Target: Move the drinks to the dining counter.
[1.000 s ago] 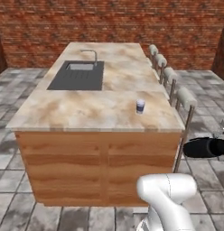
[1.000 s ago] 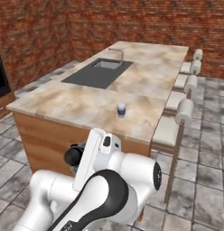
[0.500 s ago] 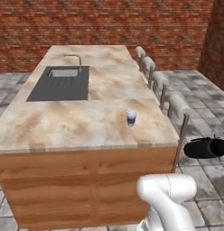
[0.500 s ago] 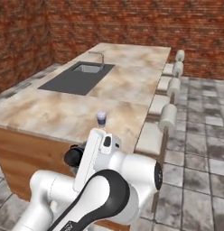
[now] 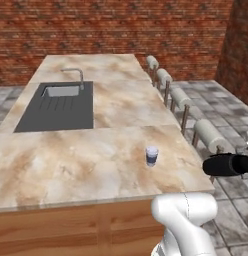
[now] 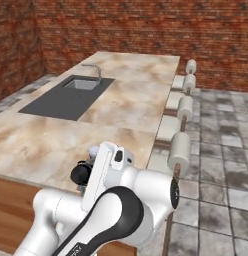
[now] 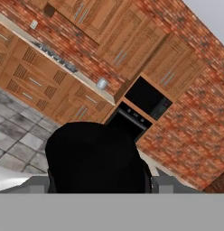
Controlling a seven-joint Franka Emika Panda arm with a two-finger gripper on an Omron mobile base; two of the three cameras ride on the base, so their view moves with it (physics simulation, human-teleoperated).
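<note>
Holding a black bottle (image 7: 96, 155), the jaws are clamped on its sides at a middling width; in the hand view we see the bottle's dark round body between the two finger tips, blocking the lower middle of the frame. We place the gripper (image 5: 231, 164) out to the right of the dining surface (image 5: 71, 160) in the left base view, where the bottle (image 5: 223, 165) lies horizontal, a dark cylinder level with the near right corner of the marble top and off its edge, above the grey tiled floor (image 5: 231, 210). We cannot tell from that view whether it touches the nearest stool (image 5: 208, 135).

On the surface itself we note a small white cup (image 5: 152, 156) with a dark-blue band, upright, standing on bare marble near the right edge, well apart from the dark inset sink (image 5: 58, 107) and its faucet (image 5: 76, 76). In the right base view the cup (image 6: 93, 150) is mostly hidden behind the arm; only its pale top peeks out.

Four padded stools (image 6: 183, 107) line the right side of the surface. Red brick wall (image 5: 121, 30) closes the far end of the room. Past the bottle, the hand view looks at wood cabinets (image 7: 109, 40), a black microwave (image 7: 147, 97) set in a niche, an oven (image 7: 125, 119) below it, and a counter (image 7: 59, 61) with a small pale item (image 7: 101, 83) we cannot identify.
</note>
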